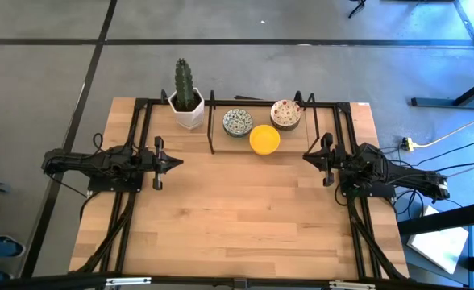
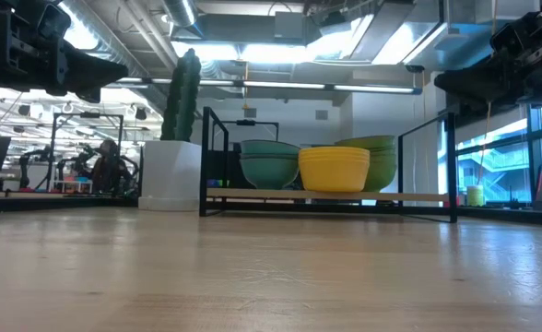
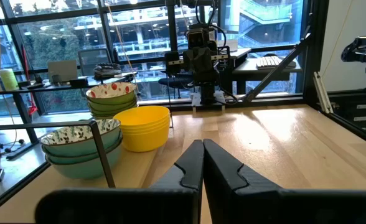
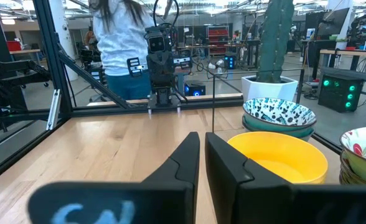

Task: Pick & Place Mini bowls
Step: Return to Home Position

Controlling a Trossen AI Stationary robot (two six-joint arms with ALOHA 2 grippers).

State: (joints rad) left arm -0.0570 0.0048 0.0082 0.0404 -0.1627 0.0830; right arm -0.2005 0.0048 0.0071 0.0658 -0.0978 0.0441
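I take 12 o'clock as the worktop's far edge in the high view. My left gripper hangs over the worktop's left side and my right gripper over its right, tips facing each other. Both wrist views show the fingers together on nothing.

The bowls stand in three stacks on the shelf at the far edge, between my arms. The yellow stack is nearest me. The blue-green stack is behind it toward the cactus pot, and the red-speckled stack is behind it on the other side. From the left gripper they lie at about 2 o'clock, from the right at about 10 to 11. The right is nearer the yellow and red-speckled stacks. I judge both arms are already at rest in their home pose.

In the low view the yellow stack hides most of the red-speckled one, and both grippers are cut off at the top. I cannot count the bowls per stack.
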